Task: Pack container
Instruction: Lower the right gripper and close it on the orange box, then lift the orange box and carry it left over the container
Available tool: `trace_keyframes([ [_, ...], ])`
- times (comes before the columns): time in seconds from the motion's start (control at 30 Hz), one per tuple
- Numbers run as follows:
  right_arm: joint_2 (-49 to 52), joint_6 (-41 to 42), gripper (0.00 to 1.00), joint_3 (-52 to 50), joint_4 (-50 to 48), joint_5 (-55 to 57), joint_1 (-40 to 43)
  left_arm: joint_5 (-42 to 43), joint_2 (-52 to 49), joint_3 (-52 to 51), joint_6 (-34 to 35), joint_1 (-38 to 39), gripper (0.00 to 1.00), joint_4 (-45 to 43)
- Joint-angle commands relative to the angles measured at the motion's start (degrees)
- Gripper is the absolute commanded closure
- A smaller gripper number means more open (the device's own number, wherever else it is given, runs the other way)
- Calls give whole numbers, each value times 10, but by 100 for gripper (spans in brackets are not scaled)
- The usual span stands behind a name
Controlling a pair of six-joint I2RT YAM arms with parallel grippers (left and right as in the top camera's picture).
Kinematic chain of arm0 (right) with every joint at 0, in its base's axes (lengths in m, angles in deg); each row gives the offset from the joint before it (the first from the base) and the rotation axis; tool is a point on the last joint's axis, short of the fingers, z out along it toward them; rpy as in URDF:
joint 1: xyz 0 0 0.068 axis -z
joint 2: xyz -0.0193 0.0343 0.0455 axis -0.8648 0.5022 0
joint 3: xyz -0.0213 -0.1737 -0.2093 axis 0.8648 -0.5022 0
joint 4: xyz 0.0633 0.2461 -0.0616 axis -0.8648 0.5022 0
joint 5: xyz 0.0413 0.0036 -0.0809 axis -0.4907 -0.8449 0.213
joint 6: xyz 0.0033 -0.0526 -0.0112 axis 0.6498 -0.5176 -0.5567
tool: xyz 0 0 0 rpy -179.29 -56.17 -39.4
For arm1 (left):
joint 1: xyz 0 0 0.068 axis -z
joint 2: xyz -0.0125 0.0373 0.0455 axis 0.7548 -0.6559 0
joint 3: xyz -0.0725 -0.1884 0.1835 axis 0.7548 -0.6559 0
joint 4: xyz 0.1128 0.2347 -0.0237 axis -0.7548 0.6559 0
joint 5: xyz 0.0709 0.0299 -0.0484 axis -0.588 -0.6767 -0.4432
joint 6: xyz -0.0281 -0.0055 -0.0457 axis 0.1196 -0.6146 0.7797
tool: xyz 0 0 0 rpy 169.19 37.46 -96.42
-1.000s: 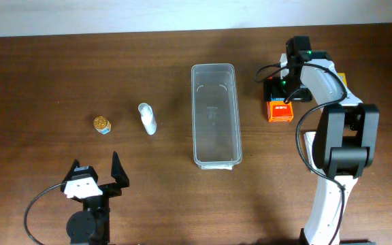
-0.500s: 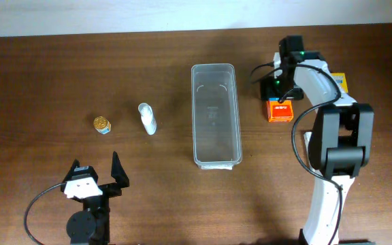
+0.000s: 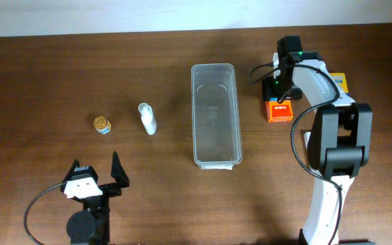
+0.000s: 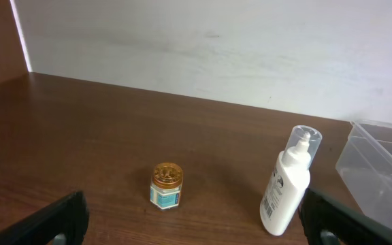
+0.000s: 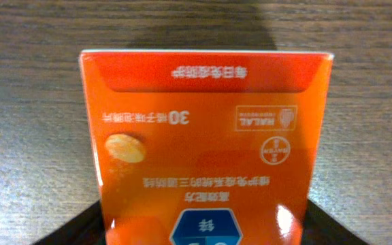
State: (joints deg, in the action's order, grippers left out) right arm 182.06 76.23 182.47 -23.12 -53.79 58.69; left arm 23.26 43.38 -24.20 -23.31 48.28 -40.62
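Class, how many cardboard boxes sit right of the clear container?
2: an orange box just right of the container; a yellow box farther right, partly under the right arm, which may hide more.

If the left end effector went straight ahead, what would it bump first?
Probably the back wall, passing above the small gold-lidded jar, nearly dead ahead of the left end effector; the white bottle is off to the right, so likely missed.

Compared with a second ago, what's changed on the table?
The right gripper moved a little toward the container, above the orange box, and its fingers now flank the box's sides. The box itself, the container, the white bottle, the small jar and the open left gripper stayed put.
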Motion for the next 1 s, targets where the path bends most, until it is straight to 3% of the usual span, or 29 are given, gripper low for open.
trace_keyframes([
  [0.0,11,4,40,-4,-2,7,-2,-6,4,-2,-9,-2,1,0],
  [0.1,11,4,44,-4,-3,7,-2,-6,4,-2,-9,-2,1,0],
  [0.5,9,4,45,24,20,7,-2,-6,4,-2,-9,-2,1,0],
  [0.77,1,4,45,151,130,6,-2,-6,4,-2,-9,-2,1,0],
  [0.97,0,5,44,306,271,-49,-11,-6,4,-2,-9,-2,1,0],
])
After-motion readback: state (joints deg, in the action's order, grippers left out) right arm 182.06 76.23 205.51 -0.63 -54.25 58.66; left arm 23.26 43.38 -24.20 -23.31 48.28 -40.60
